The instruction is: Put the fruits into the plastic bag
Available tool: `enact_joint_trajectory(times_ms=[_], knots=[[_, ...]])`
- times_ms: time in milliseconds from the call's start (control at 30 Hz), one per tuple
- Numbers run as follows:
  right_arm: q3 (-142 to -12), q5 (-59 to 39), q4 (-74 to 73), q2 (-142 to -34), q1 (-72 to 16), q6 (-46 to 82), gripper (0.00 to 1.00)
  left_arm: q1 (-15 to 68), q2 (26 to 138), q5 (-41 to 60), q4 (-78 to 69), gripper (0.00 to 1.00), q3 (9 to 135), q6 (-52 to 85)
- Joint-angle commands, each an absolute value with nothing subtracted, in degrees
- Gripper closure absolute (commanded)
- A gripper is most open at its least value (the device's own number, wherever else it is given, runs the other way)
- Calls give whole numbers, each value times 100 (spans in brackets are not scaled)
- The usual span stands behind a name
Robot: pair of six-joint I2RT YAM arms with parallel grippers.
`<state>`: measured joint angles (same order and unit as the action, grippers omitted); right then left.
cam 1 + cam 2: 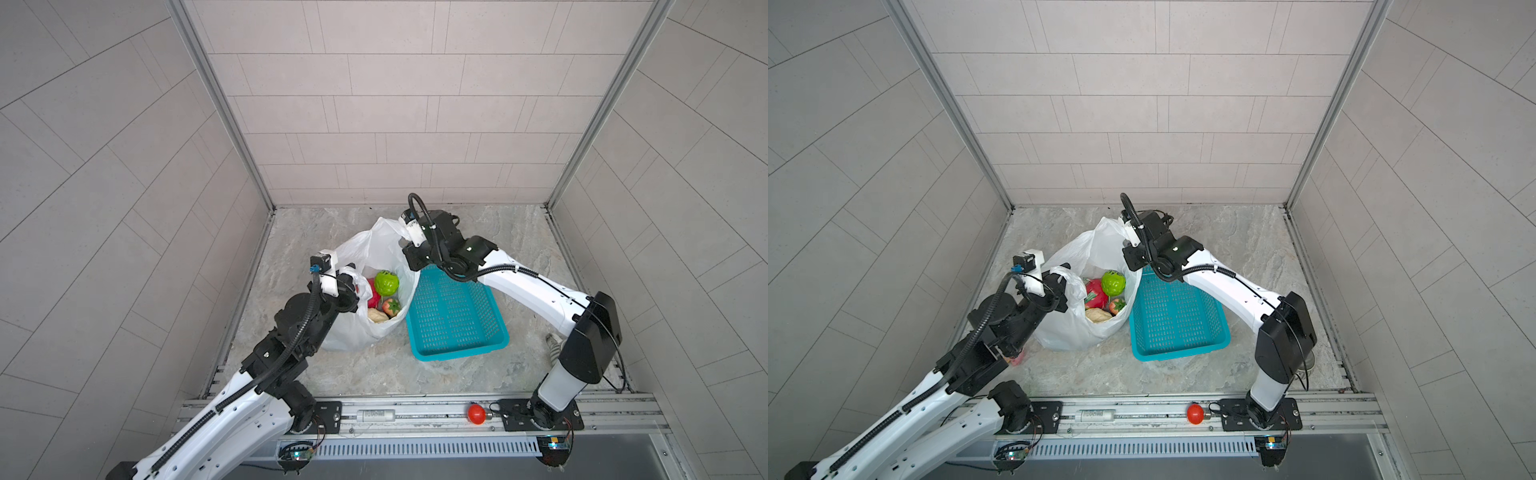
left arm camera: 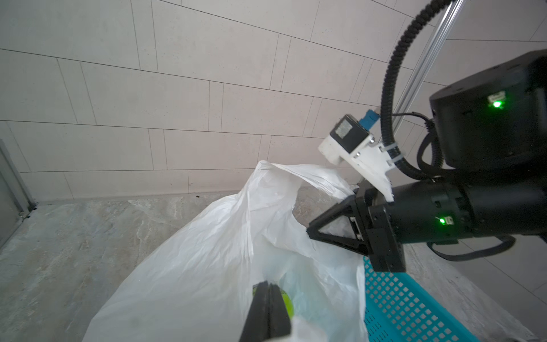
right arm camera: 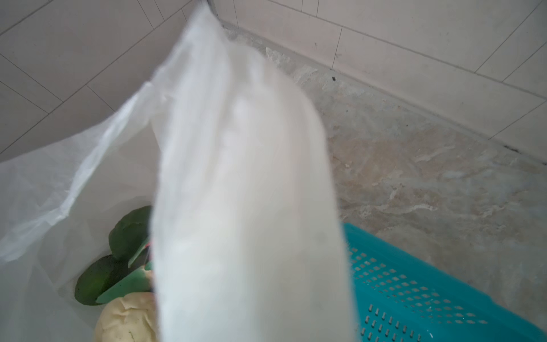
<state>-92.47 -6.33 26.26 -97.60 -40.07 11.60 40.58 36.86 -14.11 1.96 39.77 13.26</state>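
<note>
On the floor centre — bag (image 1: 365, 332) pinched at both handles, fruits (image 1: 386, 283) inside.
Left gripper (image 2: 268, 302) is pressed shut on the near handle and right gripper (image 2: 310, 231) pinches the far one. The empty basket (image 1: 457, 354) touches the bag's right side. Likely step is raising the handles: lift evenly with the mouth up so nothing rolls out — open floor lies left and front, back wall close.

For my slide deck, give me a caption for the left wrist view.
Left pincer and right pincer hold the plastic bag open beside the teal basket.
</note>
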Motion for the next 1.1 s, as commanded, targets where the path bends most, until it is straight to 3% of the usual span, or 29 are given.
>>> enact_joint_trajectory(times_ms=[0, 100, 233, 767, 867, 967, 1033, 1067], knots=[[-10240, -606, 2877, -9823, -3996, 838, 100, 4056, 4021, -781, -255, 100, 4738, 1743], [-11056, -676, 3123, -10072, -3982, 620, 100, 4053, 4339, -147, -575, 100, 5296, 1831], [-11626, -878, 3318, -10284, -3916, 595, 100, 4058, 4412, -165, -1115, 100, 5295, 1904], [-9899, -1404, 2844, -9761, -3899, 1350, 98, 4058, 5199, -1001, -911, 100, 4667, 1934], [-9628, -1414, 2791, -9473, -3885, 1436, 89, 4060, 5526, -1399, -853, 84, 4853, 1902], [-9306, -1257, 2769, -9080, -3827, 1579, 57, 4060, 5830, -1485, -817, 47, 5098, 1760], [-9064, -1121, 2760, -8775, -3762, 1637, 42, 4047, 5965, -1484, -674, 23, 5309, 1719], [-8913, -1031, 2760, -8599, -3721, 1663, 37, 4045, 5997, -1450, -558, 15, 5419, 1690]])
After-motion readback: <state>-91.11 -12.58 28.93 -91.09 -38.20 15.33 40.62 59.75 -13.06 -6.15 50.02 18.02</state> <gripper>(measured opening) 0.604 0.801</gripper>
